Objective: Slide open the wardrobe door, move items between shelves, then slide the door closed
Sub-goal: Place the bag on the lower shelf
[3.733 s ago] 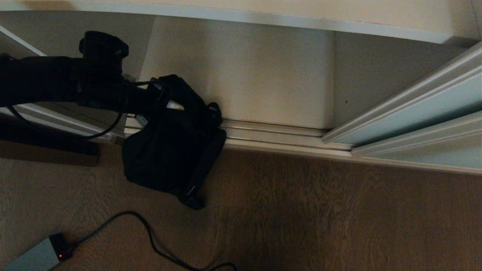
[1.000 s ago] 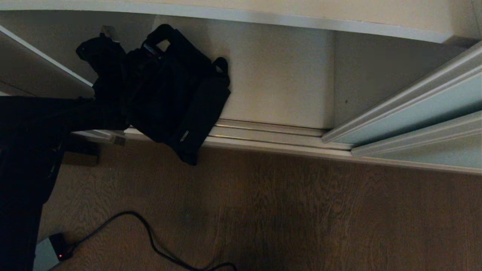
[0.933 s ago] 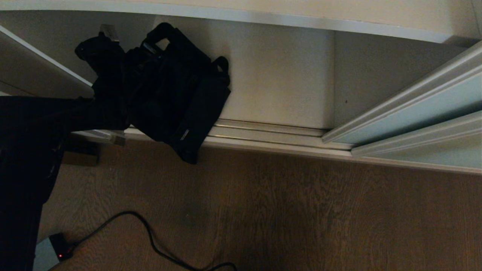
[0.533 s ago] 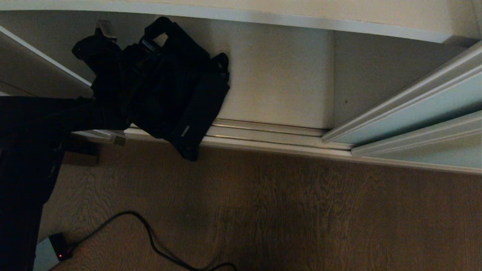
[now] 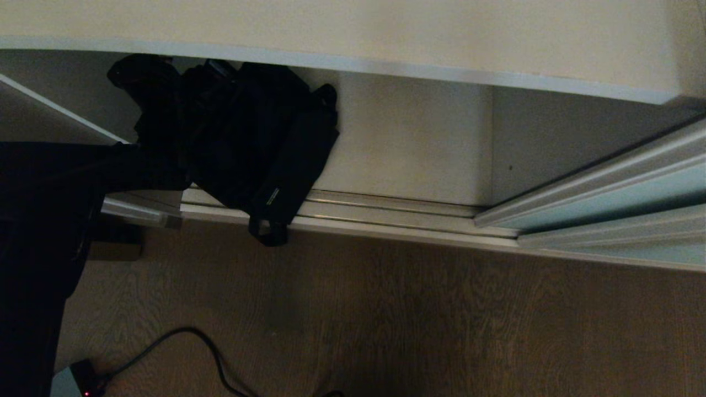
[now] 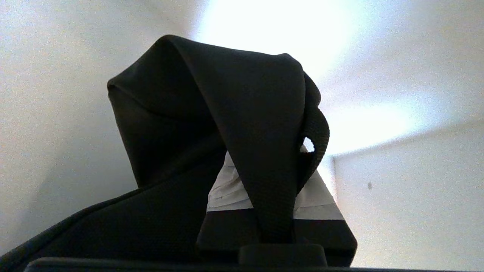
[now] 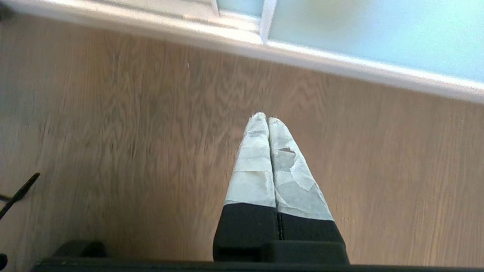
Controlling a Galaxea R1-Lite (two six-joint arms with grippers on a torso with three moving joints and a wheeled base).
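Black webbing is pinched between the white-taped fingers of the left tool, which grips the strap of the soft, floppy black fabric bag. The bag hangs from it inside the wardrobe opening, its top hidden under the front edge of the plain off-white laminate shelf above and its lower corner drooping over the pale metal door track. The right tool is pressed shut and empty above the brown wood-grain floor. The pale mint-green frosted glass sliding door stands slid aside to the right, so opening looks done; setting the bag on a shelf, letting go and closing remain. A black cable lies on the floor.
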